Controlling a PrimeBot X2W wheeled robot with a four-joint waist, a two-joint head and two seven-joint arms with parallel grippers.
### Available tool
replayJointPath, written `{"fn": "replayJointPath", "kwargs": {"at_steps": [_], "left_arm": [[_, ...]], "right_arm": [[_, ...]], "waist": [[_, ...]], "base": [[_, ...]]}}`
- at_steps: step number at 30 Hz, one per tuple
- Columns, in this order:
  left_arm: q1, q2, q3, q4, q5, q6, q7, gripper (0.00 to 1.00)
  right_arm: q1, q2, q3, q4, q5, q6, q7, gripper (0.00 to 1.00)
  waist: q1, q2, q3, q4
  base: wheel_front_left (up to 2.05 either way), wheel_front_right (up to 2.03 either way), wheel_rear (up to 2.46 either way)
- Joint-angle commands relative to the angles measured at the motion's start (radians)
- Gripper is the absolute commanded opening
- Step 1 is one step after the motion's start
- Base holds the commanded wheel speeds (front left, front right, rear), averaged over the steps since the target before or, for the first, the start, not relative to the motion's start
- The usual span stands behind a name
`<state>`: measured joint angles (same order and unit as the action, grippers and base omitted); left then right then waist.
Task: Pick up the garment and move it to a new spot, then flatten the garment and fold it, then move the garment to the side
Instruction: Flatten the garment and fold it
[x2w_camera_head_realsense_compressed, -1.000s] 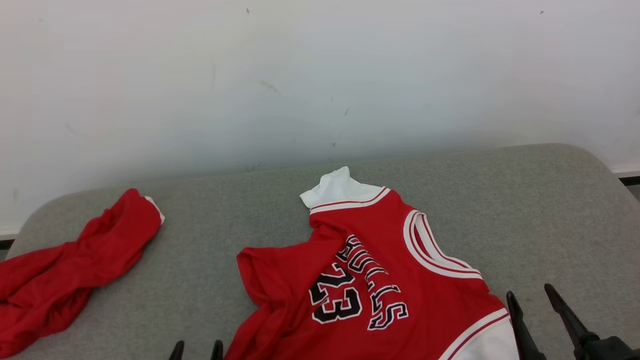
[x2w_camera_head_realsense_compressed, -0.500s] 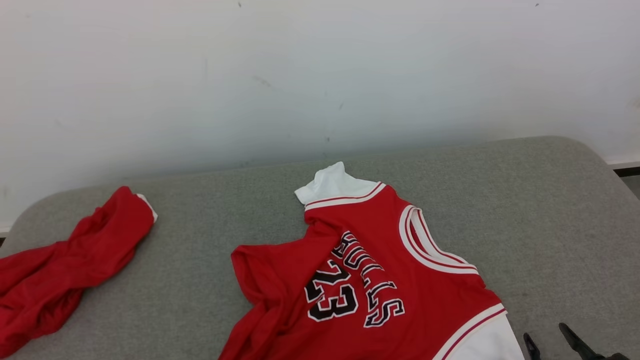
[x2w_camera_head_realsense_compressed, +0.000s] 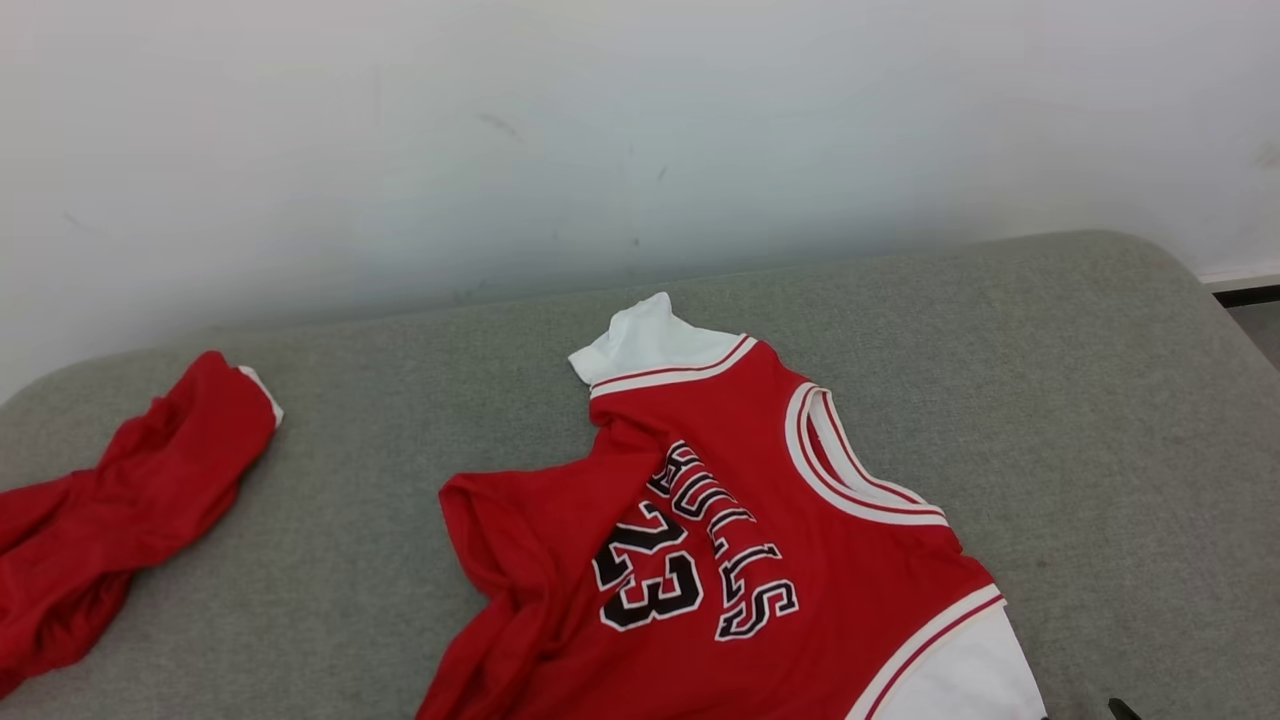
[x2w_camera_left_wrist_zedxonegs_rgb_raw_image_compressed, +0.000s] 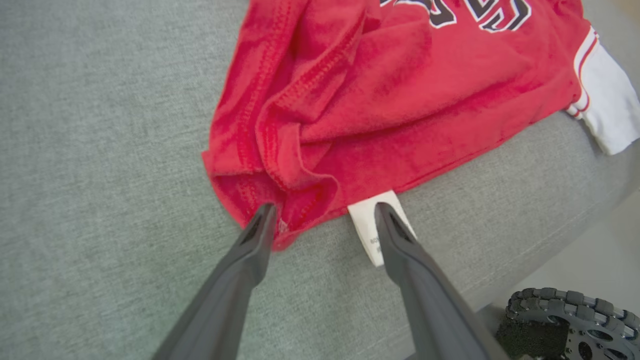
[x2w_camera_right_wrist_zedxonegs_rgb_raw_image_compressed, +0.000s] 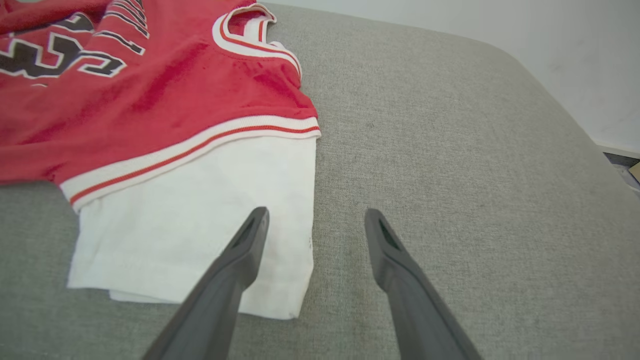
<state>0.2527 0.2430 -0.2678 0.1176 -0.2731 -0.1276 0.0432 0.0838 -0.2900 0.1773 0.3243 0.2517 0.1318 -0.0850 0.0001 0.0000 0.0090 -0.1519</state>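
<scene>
Dark grey tapered fingers (x2w_camera_left_wrist_zedxonegs_rgb_raw_image_compressed: 247, 262), black treaded wheel (x2w_camera_left_wrist_zedxonegs_rgb_raw_image_compressed: 565, 322).

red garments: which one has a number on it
The jersey in the middle, printed 23 with white sleeves. The other garment, at the left, is bunched up and shows no print.

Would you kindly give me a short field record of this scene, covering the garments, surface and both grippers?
target garment: red Bulls 23 jersey, crumpled, on the surface
other garment: red garment, bunched at left, apart
surface: grey padded surface
left gripper: jaws open, tips at the jersey's hem beside a white label
right gripper: jaws open, over the edge of the white sleeve
</scene>
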Motion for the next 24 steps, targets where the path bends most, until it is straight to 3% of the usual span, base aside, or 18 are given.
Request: {"fn": "replayJointPath", "kwargs": {"at_steps": [1,24], "left_arm": [[-0.009,0.011,0.003,0.010,-0.005,-0.003,-0.006,1.00],[-0.089,0.029,-0.068,0.126,-0.055,-0.002,-0.032,1.00]], "right_arm": [[0.009,-0.001,-0.002,0.007,0.013,-0.002,-0.002,1.00],[-0.044,0.017,0.059,0.107,0.087,-0.002,0.000,1.00]], "waist": [[-0.0001,0.0000,0.003,-0.003],[-0.0001,0.0000,0.071,-0.003]], "base": [[0.00,0.00,0.00],[0.00,0.00,0.00]]}}
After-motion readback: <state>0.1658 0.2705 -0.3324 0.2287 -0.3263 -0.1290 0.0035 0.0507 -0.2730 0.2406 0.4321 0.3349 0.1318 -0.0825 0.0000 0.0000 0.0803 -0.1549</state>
